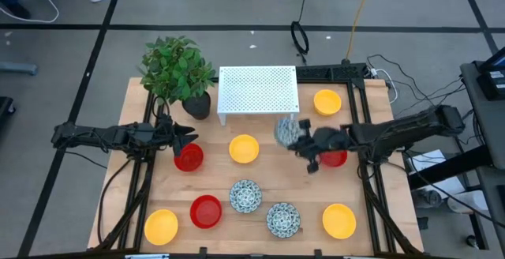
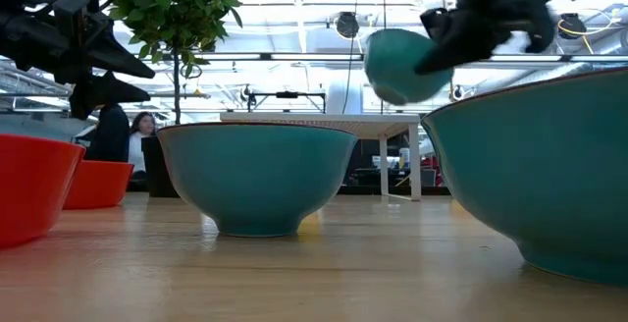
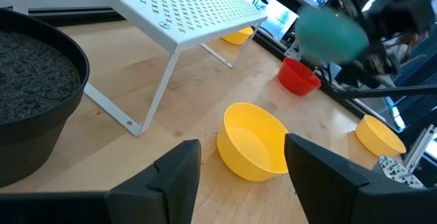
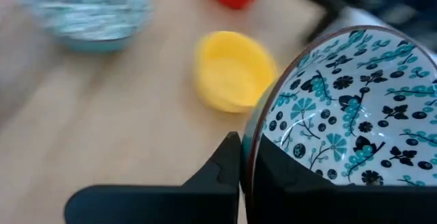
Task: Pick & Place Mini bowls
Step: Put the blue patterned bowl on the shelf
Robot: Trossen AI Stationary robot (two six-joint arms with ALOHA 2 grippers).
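Observation:
Mini bowls lie scattered on the wooden table: yellow ones (image 1: pixel 244 148) (image 1: pixel 327 101) (image 1: pixel 161 226) (image 1: pixel 339 220), red ones (image 1: pixel 188 157) (image 1: pixel 206 211) (image 1: pixel 333 158), and patterned ones (image 1: pixel 245 196) (image 1: pixel 282 219). My right gripper (image 1: pixel 301 139) is shut on another patterned bowl (image 1: pixel 286 131), teal outside (image 2: pixel 397 62), held in the air just in front of the white rack. My left gripper (image 3: pixel 242 162) hovers open above the left red bowl, its fingers pointing toward the middle yellow bowl (image 3: pixel 252 142). My right gripper pinches the patterned bowl's rim (image 4: pixel 263 132), with one finger (image 4: pixel 225 166) on the outer wall and the other (image 4: pixel 290 179) inside. The fingers come from the table's right side. The bowl is lifted clear and tipped on edge, with its teal underside (image 3: pixel 331 33) toward the table's left.
A white perforated rack (image 1: pixel 258 91) stands on legs at the far middle. A black plant pot (image 1: pixel 196 105) with a leafy plant (image 1: pixel 175 68) sits to its left. Black frame rails (image 1: pixel 367 172) run along both sides of the table.

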